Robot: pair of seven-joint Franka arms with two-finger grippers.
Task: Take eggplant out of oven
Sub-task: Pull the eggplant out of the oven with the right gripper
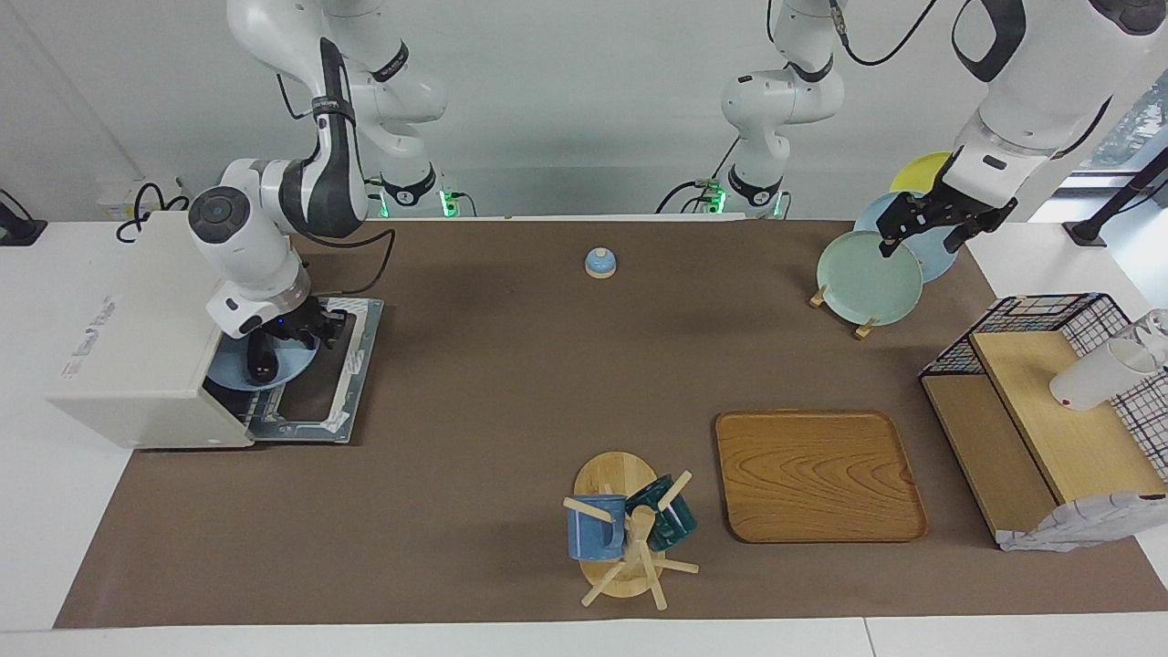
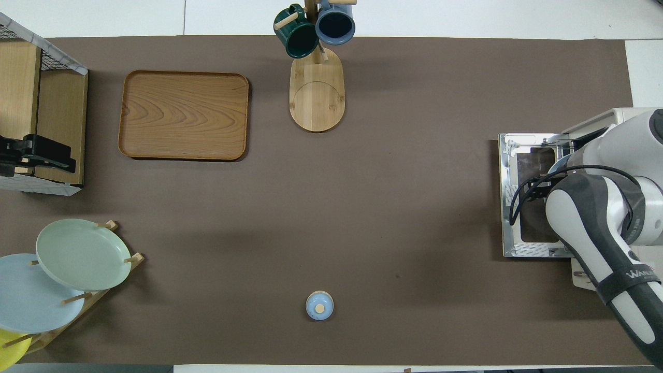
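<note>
The oven (image 1: pixel 137 338) is set at the right arm's end of the desk (image 1: pixel 511 365), its door (image 1: pixel 319 383) dropped flat. Inside its mouth a pale blue plate (image 1: pixel 292 372) is seen, with the dark eggplant (image 1: pixel 261 358) lying on it. The right pincer (image 1: pixel 301 330) is lowered at the plate's rim, beside the eggplant; whether it is closed cannot be told. The left pincer (image 1: pixel 923 228) is held open above the wooden shelf (image 1: pixel 867 274) at the left arm's end.

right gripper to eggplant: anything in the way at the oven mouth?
Nothing visible. The cream-white toaster oven's dark glass door lies dropped open, and the right gripper is already down at the rim of the pale blue plate, beside the dark purple eggplant.
</note>
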